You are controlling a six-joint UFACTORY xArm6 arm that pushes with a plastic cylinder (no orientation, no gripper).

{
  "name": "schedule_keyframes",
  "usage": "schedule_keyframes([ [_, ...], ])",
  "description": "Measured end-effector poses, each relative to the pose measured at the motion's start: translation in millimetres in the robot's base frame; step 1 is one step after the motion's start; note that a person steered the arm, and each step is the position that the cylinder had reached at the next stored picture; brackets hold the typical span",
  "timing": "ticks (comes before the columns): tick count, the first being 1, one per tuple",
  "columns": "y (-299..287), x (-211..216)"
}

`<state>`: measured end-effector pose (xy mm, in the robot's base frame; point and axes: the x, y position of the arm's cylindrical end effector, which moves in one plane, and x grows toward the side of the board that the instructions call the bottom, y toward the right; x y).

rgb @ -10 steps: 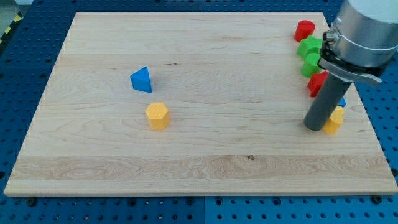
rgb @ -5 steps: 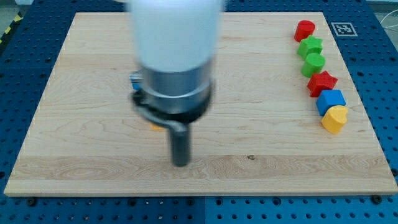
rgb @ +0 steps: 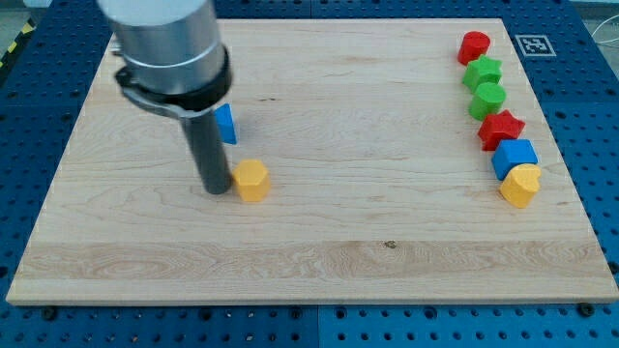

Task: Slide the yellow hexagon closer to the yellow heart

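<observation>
The yellow hexagon lies on the wooden board left of centre. My tip stands on the board right against the hexagon's left side. The yellow heart lies near the board's right edge, at the lower end of a column of blocks, far to the right of the hexagon. A blue triangle block sits just above the hexagon, partly hidden behind my rod.
A column of blocks runs down the board's right side above the heart: a red block, a green star, a green block, a red star and a blue block. The board rests on a blue pegboard table.
My rod swept from beside the yellow heart at the right, across the board, to the hexagon's left side. The hexagon has shifted slightly to the right.
</observation>
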<state>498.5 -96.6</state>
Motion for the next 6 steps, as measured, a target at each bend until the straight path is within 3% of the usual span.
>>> schedule_keyframes([
  [2,82.3,-0.1],
  [3,90.9,-13.9],
  [6,185.4,18.5],
])
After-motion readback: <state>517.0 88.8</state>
